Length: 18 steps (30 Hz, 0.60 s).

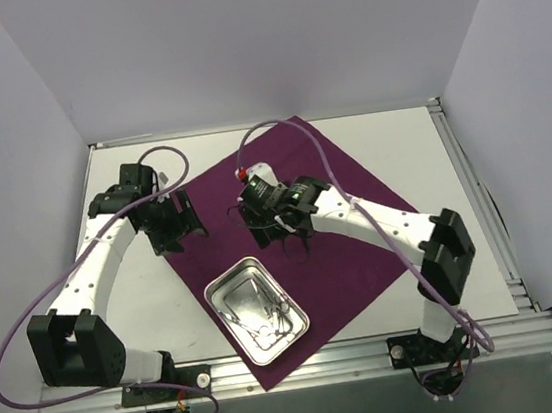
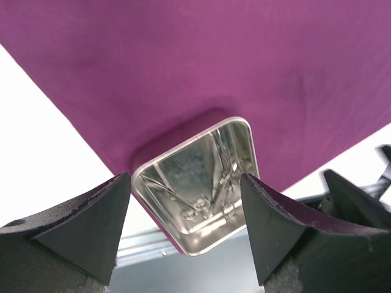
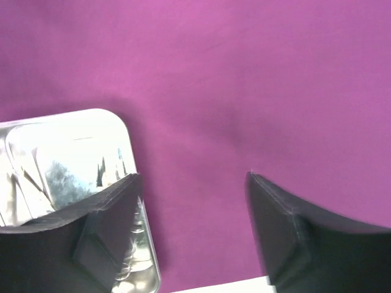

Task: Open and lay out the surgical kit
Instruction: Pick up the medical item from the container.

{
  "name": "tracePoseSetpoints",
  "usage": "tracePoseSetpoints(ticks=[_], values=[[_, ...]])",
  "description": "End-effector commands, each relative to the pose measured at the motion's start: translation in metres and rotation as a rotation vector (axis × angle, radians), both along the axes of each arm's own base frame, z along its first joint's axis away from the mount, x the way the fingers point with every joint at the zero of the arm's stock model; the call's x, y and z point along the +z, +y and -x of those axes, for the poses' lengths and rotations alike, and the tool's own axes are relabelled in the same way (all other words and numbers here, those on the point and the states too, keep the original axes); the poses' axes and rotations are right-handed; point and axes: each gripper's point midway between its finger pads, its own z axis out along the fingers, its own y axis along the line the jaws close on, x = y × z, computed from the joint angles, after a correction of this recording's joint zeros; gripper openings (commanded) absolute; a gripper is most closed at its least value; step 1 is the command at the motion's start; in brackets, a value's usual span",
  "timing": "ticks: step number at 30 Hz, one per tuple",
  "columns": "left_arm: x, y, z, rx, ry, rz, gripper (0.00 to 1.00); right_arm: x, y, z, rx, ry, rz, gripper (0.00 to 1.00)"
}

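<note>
Looking down on a large dark purple cloth wrap [image 1: 357,207] spread flat over the white counter [image 1: 420,148], with a shiny rectangular steel tray with rounded corners [image 1: 229,276] resting on it toward the near corner and carrying the small ring-handled metal instruments [image 1: 264,314] inside. Placing the left gripper [image 2: 184,180] beyond and left of the tray, jaws wide and gripping nothing. Placing the right gripper [image 3: 193,176] just beyond the tray's far side over bare cloth, jaws apart, nothing between them. Judging the unwrapping done and the laying-out not yet begun. Worth guarding against: clipping the tray's rim on the way in and sliding it off the cloth; pinching tangled ring handles, lifting several together and dropping them beside the tray; snagging cloth and dragging the tray along.
</note>
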Motion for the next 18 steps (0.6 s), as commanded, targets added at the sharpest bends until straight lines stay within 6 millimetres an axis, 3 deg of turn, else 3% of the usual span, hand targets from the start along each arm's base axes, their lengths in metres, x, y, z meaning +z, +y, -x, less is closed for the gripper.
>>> tracePoseSetpoints(ticks=[1, 3, 4, 5, 8, 13, 18], values=[[0.013, -0.015, 0.007, 0.011, -0.026, 0.019, 0.81, 0.030, -0.056, -0.011, -0.140, -0.154, 0.088, 0.78], [0.014, -0.020, 0.017, 0.010, -0.004, 0.006, 0.79, 0.028, -0.065, -0.011, -0.154, -0.130, 0.047, 0.86], [0.014, -0.021, 0.022, 0.015, 0.003, -0.002, 0.79, 0.013, -0.066, -0.001, -0.125, -0.052, 0.021, 0.95], [0.014, -0.023, 0.028, 0.019, 0.014, -0.013, 0.78, 0.011, -0.072, -0.008, -0.150, -0.033, -0.022, 1.00], [0.016, -0.036, 0.048, 0.033, 0.036, -0.022, 0.78, 0.012, -0.078, -0.007, -0.157, -0.010, -0.131, 1.00], [0.013, -0.070, 0.082, 0.043, 0.077, -0.021, 0.73, 0.054, -0.079, -0.001, -0.140, -0.074, -0.237, 1.00], [-0.003, -0.097, 0.101, -0.011, 0.132, -0.041, 0.73, 0.050, -0.091, 0.011, -0.109, 0.039, -0.283, 1.00]])
